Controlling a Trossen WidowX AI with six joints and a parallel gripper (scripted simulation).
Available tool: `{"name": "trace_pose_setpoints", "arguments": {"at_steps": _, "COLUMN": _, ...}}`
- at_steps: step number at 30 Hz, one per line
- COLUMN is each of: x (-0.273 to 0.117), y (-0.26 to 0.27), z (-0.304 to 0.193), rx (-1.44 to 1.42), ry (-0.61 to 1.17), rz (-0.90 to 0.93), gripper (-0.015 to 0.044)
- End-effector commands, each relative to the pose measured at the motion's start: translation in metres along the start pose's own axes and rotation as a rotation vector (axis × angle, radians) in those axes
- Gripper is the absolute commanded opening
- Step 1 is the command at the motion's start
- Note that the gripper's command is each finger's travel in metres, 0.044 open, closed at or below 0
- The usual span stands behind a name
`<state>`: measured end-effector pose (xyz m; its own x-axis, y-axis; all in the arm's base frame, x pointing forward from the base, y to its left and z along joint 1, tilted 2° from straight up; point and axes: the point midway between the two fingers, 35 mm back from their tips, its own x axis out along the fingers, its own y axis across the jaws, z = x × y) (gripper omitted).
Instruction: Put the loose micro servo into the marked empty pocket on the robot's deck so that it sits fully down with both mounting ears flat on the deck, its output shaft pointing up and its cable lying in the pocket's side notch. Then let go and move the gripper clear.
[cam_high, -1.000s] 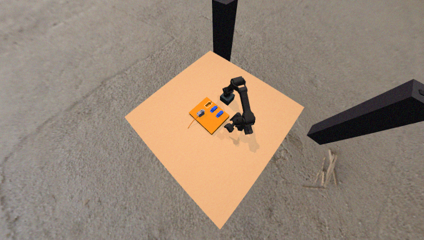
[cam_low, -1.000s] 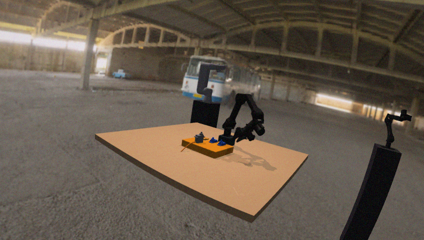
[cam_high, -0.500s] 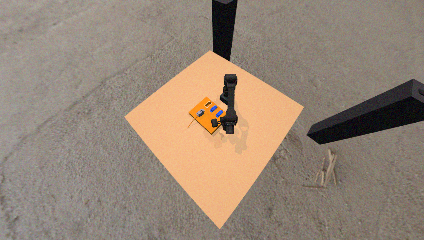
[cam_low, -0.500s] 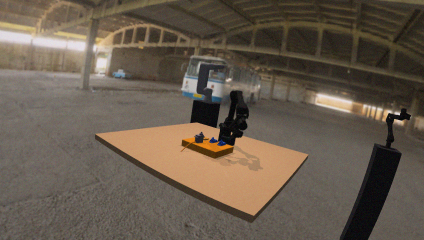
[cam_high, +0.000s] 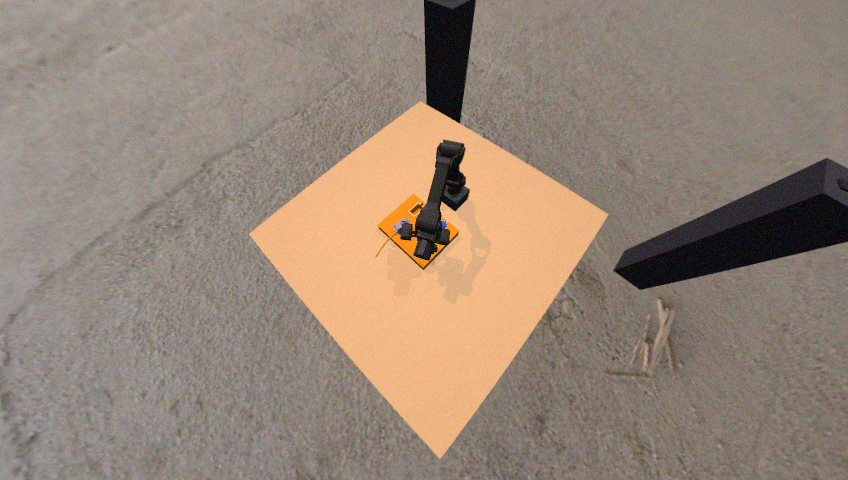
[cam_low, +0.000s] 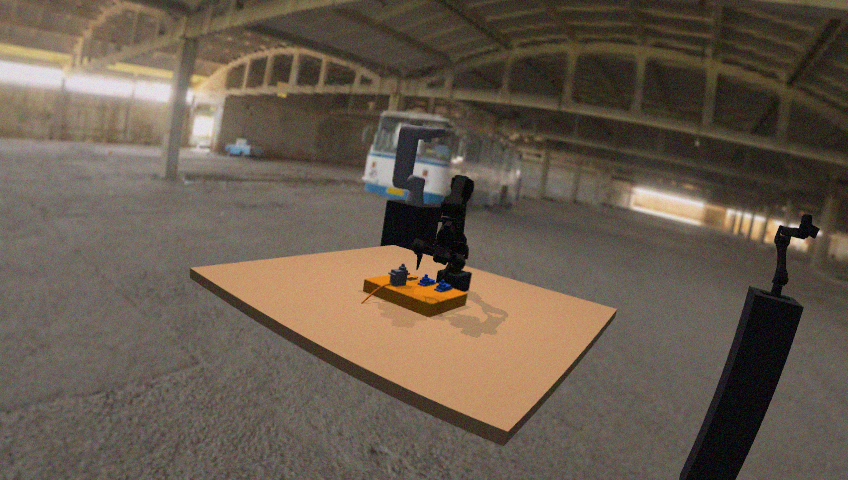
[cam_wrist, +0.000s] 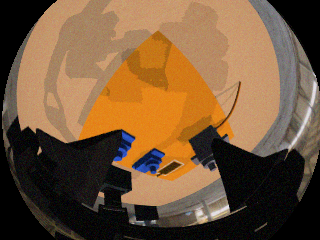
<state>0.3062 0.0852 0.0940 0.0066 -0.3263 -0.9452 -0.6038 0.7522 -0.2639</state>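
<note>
The loose grey micro servo (cam_high: 400, 224) (cam_low: 397, 277) (cam_wrist: 204, 142) stands on the orange deck (cam_high: 398, 214) (cam_wrist: 155, 105), with its shaft apparently up. Its orange cable (cam_high: 385, 244) (cam_low: 373, 292) (cam_wrist: 233, 111) runs over the deck's edge. The marked pocket (cam_high: 415, 208) (cam_wrist: 171, 168) is empty, with a pale outline. My gripper (cam_high: 424, 233) (cam_wrist: 168, 139) is open and empty above the deck. In the wrist view the servo shows beside the right fingertip, not between closed fingers. The arm hides part of the deck in the top view.
Two blue servos (cam_low: 426, 279) (cam_low: 443, 285) (cam_wrist: 124, 145) (cam_wrist: 149, 161) sit on the deck beside the pocket. The arm's base (cam_high: 456, 197) (cam_low: 457, 280) stands close behind the deck on the tan table (cam_high: 428, 356) (cam_low: 487, 368). Dark pillars stand beyond the table.
</note>
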Motion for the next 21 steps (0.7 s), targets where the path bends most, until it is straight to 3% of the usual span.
{"name": "trace_pose_setpoints", "arguments": {"at_steps": 1, "x": 0.006, "y": -0.017, "z": -0.009, "rx": 0.120, "ry": -0.010, "rz": 0.055, "gripper": 0.0440}}
{"name": "trace_pose_setpoints", "arguments": {"at_steps": 21, "x": 0.018, "y": -0.109, "z": -0.056, "rx": 0.752, "ry": -0.111, "rz": 0.269, "gripper": 0.0440}}
